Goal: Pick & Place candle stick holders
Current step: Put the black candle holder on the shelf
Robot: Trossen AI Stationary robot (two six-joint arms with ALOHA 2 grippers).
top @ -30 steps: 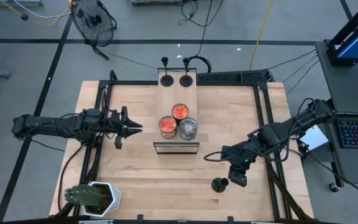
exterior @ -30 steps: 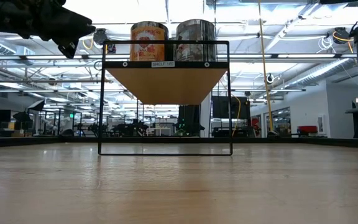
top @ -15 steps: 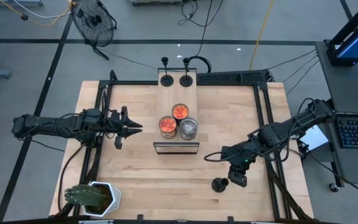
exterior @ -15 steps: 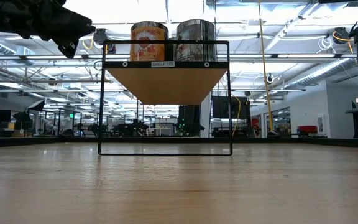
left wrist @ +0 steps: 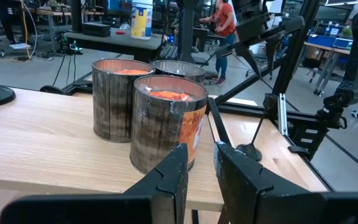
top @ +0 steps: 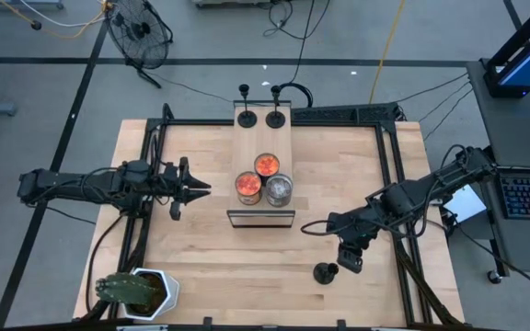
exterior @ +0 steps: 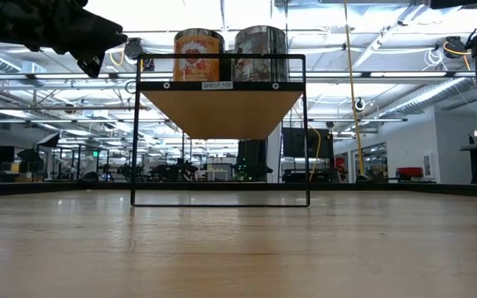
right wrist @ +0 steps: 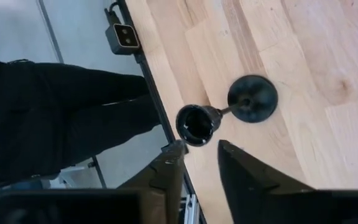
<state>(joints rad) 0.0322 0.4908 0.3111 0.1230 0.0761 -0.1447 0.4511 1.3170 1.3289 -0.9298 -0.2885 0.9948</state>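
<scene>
A pale wooden table [top: 210,267] is seen from overhead, with a dark arm reaching in from each side. At the back middle stands a small raised shelf [top: 261,138] with a black wire frame. Three round tins [top: 265,179], two with orange tops and one with a grey top, sit clustered at its front end, and two black candle stick holders [top: 259,118] stand side by side at its back end, close to the table's far edge.

A third candle stick holder [top: 323,273] stands on the bare table in the front right area, upright on its disc base, near the front edge. The right gripper [top: 347,265] hovers just beside and above it. In the right wrist view its two dark fingers [right wrist: 166,171] are parted a little, with the holder's cup [right wrist: 195,125] between and beyond their tips, and no contact is seen; the table's edge runs right beside the holder there.

The left gripper [top: 201,188] waits over the left half of the table, pointing at the shelf, its fingers set narrowly apart and empty.

Open wood lies in front of the shelf and across the front middle. A potted plant [top: 134,291] occupies the front left corner.

In the table-level view only the shelf frame and two tins show clearly; the holders on the shelf are hidden, and a dark shape at the right border is cut off.
</scene>
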